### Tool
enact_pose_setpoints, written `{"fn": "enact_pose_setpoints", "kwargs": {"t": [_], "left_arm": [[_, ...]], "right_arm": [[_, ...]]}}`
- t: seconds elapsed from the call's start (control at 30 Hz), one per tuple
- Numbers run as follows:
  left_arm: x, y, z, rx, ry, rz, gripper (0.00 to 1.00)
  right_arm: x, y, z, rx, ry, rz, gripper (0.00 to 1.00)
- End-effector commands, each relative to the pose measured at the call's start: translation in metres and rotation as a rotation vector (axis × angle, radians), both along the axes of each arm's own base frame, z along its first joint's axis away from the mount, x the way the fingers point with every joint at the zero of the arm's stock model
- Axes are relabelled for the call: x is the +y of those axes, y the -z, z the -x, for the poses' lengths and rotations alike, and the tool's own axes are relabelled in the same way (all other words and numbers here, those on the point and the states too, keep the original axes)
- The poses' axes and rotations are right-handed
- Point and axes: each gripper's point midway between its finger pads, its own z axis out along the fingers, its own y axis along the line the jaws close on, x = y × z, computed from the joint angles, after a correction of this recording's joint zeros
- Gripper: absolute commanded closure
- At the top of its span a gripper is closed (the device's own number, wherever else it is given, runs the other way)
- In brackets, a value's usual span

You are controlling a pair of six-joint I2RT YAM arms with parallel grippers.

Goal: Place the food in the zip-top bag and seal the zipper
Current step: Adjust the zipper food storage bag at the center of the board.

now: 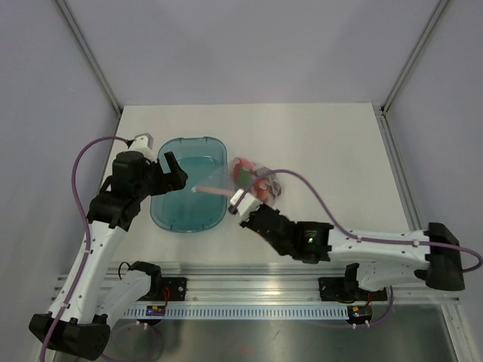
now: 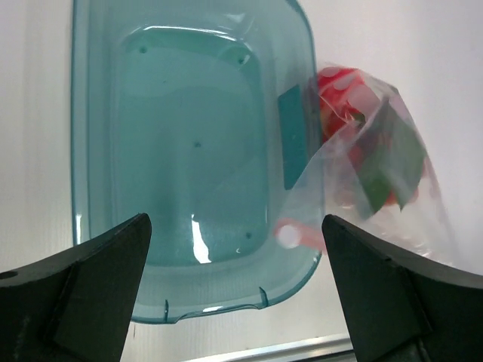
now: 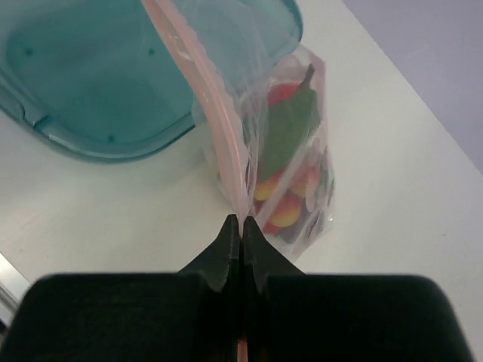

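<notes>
The clear zip-top bag (image 1: 253,179) lies just right of the teal tray, with the red, yellow and green food (image 3: 290,162) inside it. Its pinkish-red zipper (image 3: 219,128) stretches from the bag over the tray's edge. My right gripper (image 3: 241,222) is shut on the zipper strip at its near end; it shows in the top view (image 1: 240,202) below the bag. My left gripper (image 1: 172,167) is open and empty above the tray; the bag (image 2: 377,162) and the zipper's end (image 2: 290,234) sit ahead of its right finger (image 2: 392,302).
The teal translucent tray (image 1: 162,211) sits left of centre, holding no food; it also shows in the left wrist view (image 2: 98,113) and the right wrist view (image 3: 83,139). The metal rail (image 1: 249,275) runs along the table's near edge.
</notes>
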Motion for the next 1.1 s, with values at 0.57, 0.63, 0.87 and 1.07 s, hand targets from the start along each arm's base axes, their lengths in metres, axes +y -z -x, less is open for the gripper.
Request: {"fn": "enact_pose_setpoints", "kwargs": {"t": [0.57,0.63,0.87,1.07], "left_arm": [[-0.089,-0.064,0.031,-0.886,0.827,-0.141,0.08],[-0.089,-0.054,0.039,-0.875,0.872,-0.166,0.10],[-0.083,-0.040,0.036,-0.856,0.859,-0.229,0.11],[-0.092,-0.032,0.043,-0.839,0.967,-0.233,0.12]], "right_arm": [[-0.069,-0.093,-0.022,0.152,-0.092,-0.343,1.00],[-0.067,-0.092,-0.026,0.168,-0.092,-0.342,1.00],[-0.064,-0.092,-0.038,0.247,-0.122,-0.363,1.00],[-0.070,-0.088,-0.052,0.291,-0.116,-0.358,1.00]]}}
